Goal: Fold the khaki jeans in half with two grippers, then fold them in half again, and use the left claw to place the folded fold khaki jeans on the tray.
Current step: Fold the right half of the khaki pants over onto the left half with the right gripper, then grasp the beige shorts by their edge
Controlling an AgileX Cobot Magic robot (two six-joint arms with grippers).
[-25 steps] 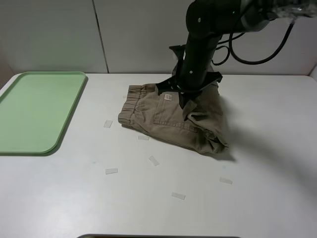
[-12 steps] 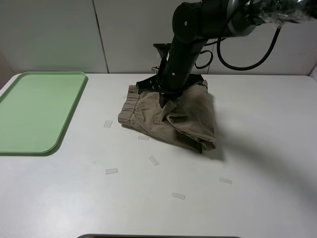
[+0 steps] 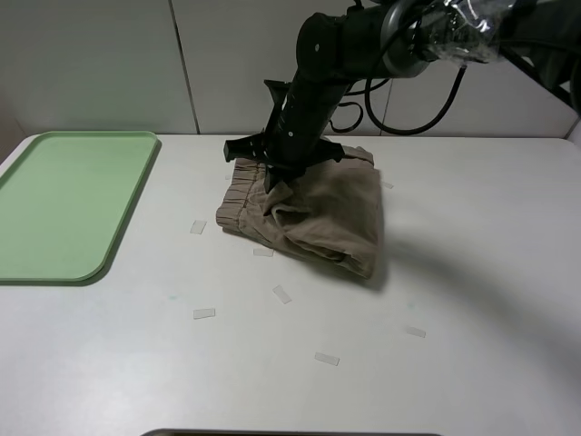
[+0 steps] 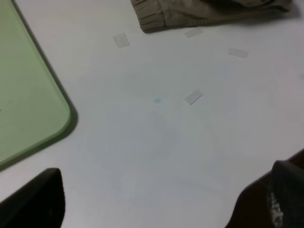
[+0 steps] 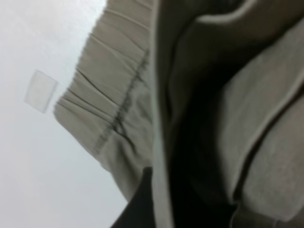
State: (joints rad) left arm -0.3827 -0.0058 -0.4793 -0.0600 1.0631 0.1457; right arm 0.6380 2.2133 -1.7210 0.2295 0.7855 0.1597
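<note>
Plain khaki-tan jeans [image 3: 327,213], pale-green tray [image 3: 54,204], white table [image 3: 454,318], black right claw [image 3: 275,180], translucent whitish tape bits [image 3: 203,313], off-white wall [image 3: 91,64], dark seam [image 3: 184,73]

Bright; soft shadow beside khaki jeans [image 3: 329,211]; wrist views blurry.

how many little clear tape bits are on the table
8 tape bits: two left of the khaki jeans, one at their front edge, one right of them, four nearer the camera. Others may hide underneath.

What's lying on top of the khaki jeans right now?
The right gripper, shut on a fold of their own cloth, sits over the khaki jeans near the waistband. That fold covers the layer beneath.
</note>
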